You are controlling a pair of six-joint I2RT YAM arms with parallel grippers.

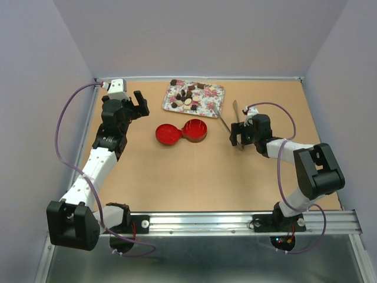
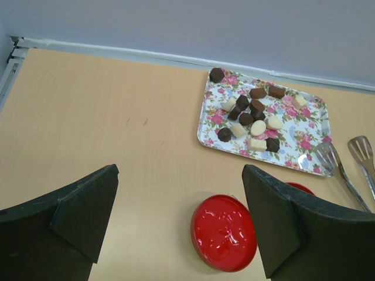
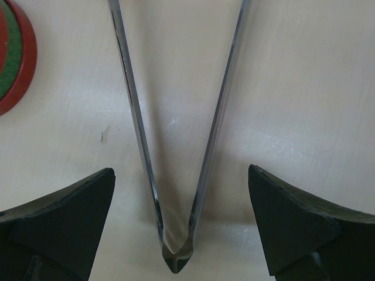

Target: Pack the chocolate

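Right tool (image 3: 181, 171) spread wide astride long metal tongs (image 3: 176, 254); I risk skidding them if closing off-centre.

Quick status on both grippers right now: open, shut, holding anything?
Left gripper: open, holding nothing.
Right gripper: open, jaws either side of the tongs near their hinge, not clamped.

The tan counter (image 1: 194, 177) carries four things. The metal tongs (image 3: 176, 249) lie flat, their hinge end between the spread fingers of the right claw (image 1: 239, 141) and their arms fanning away from it. A red tin (image 1: 195, 130) sits left of that claw, touching a red lid (image 1: 166, 134). Both lie ahead of the left claw (image 1: 141, 104), and the flowered tray (image 1: 213, 97) lies farther ahead, to its right.
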